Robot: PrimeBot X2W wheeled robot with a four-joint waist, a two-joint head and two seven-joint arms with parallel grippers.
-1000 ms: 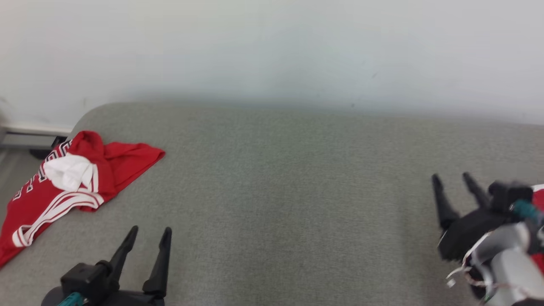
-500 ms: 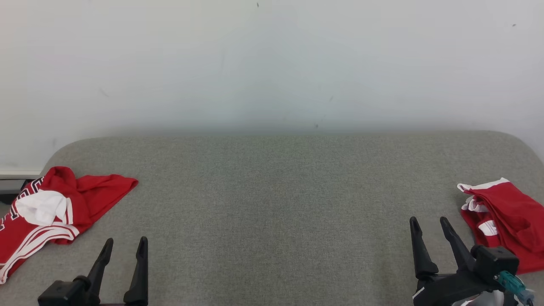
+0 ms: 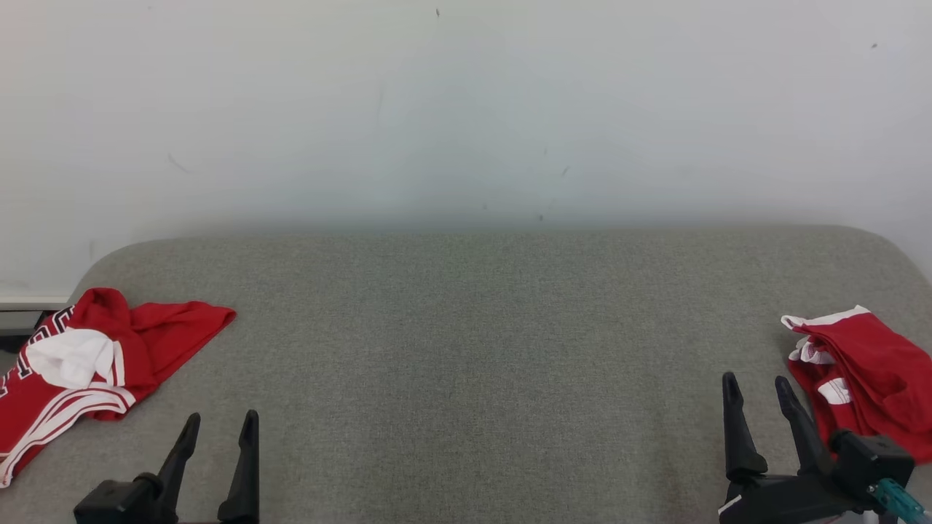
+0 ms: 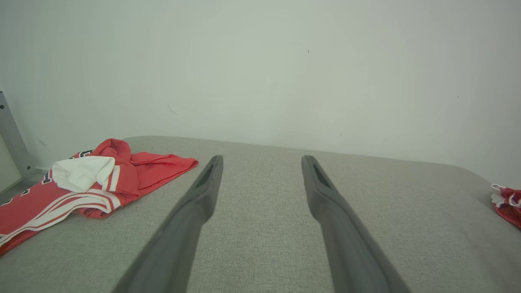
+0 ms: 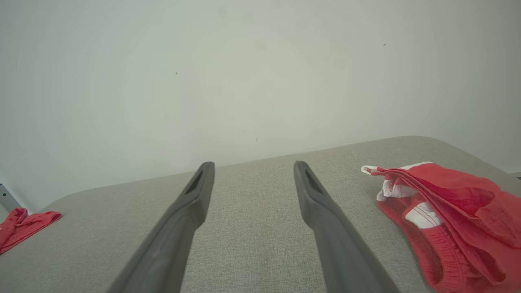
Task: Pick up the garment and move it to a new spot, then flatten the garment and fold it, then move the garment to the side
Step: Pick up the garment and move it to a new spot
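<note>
While the left claw (image 3: 222, 418) and right claw (image 3: 755, 379) are hovering spread and empty, the crumpled red jersey (image 3: 95, 364) is lying at the counter (image 3: 466, 349) 's left end, probably awaiting pickup; another red garment (image 3: 866, 364) is sitting beside the right claw.

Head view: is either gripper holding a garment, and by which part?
Nothing is held: the left gripper and right gripper both have jaws open and empty.

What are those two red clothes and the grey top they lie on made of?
Left red garment: soft matte knit, probably sports polyester; it crumples limply, with white stripes. Right red garment: similar fabric, with a gathered elastic-looking band. Grey top: woven upholstery cloth, matte; fine weave shows.
</note>
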